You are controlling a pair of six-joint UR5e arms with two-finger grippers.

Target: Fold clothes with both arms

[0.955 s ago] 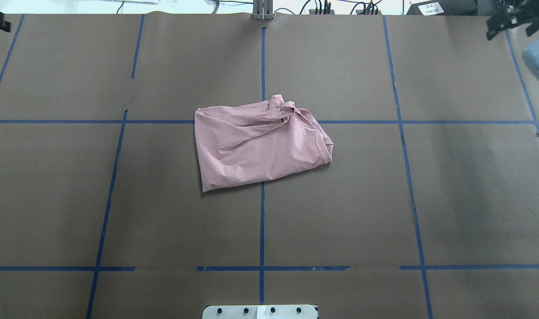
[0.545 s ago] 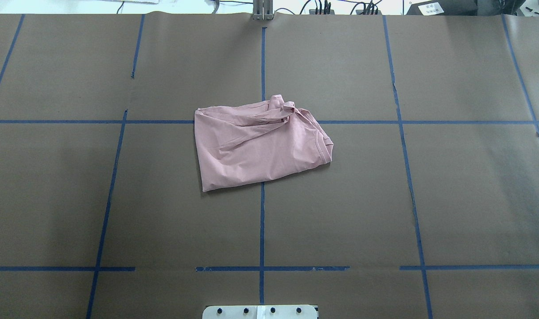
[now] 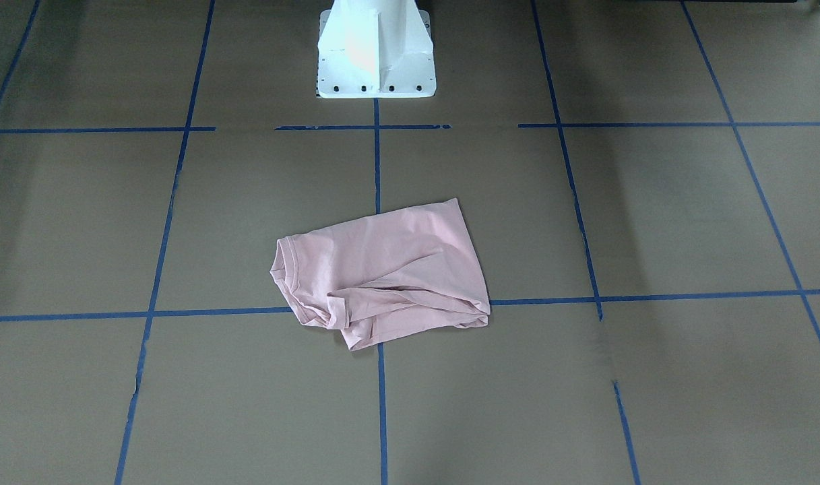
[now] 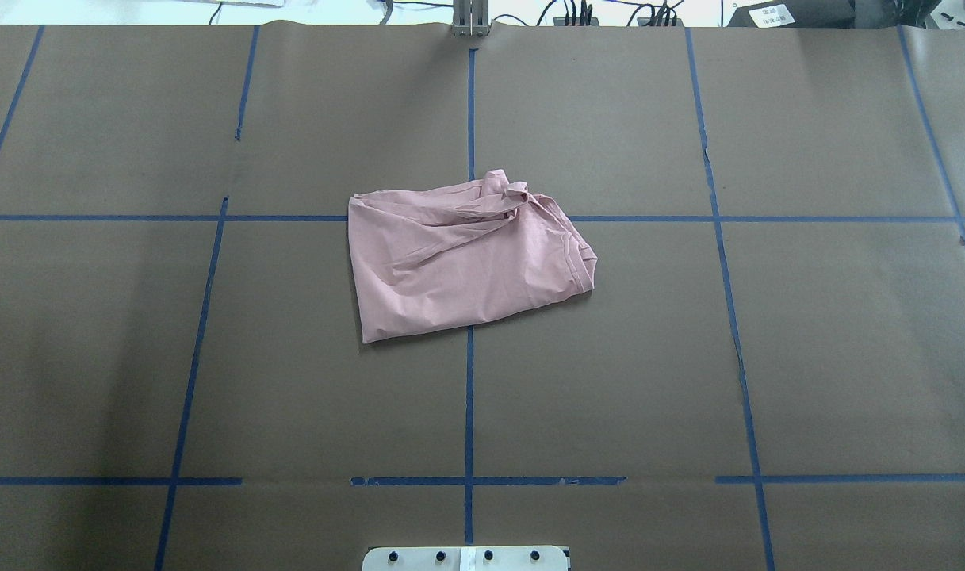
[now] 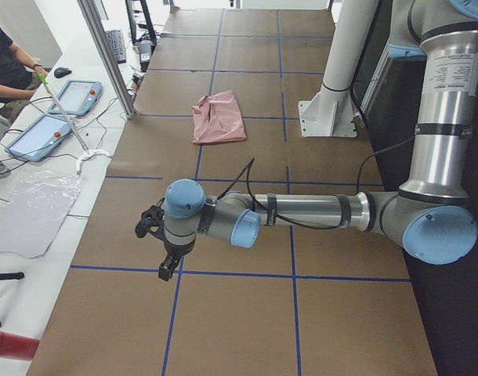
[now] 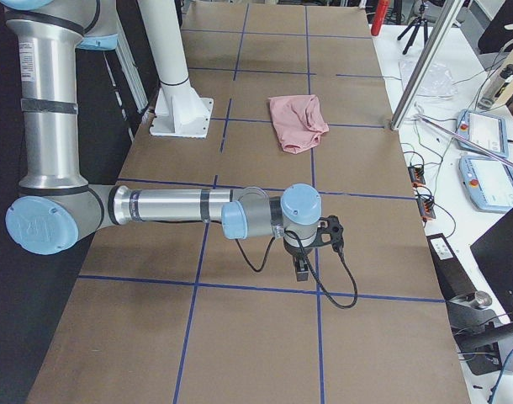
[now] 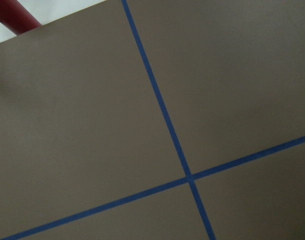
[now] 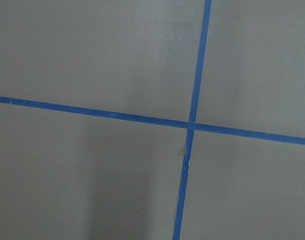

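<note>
T-shirt [image 4: 466, 266] lies on the surface [image 4: 847, 357] between the two grippers and well apart from both. Its long axis runs from one to the other, neck end toward the right gripper [image 6: 300, 268], hem toward the left gripper [image 5: 167, 262]. Neither looks nearer or holds the shirt. I cannot tell how far open they are.

Silver arms [image 5: 302, 210] [image 6: 164, 204], blue caps [image 5: 435, 235], seemingly labelled

The worktop [image 4: 847, 357] is covered with brown paper and divided into a grid by blue tape lines [image 4: 469, 412]. A white pedestal base [image 3: 374, 50] stands at one long edge. An aluminium post [image 5: 106, 55] stands at the opposite edge. The adjoining white bench carries two teach pendants [image 5: 74, 97] and a clear plastic sheet [image 5: 27, 211]. An operator [image 5: 8, 55] is beside it.
</note>
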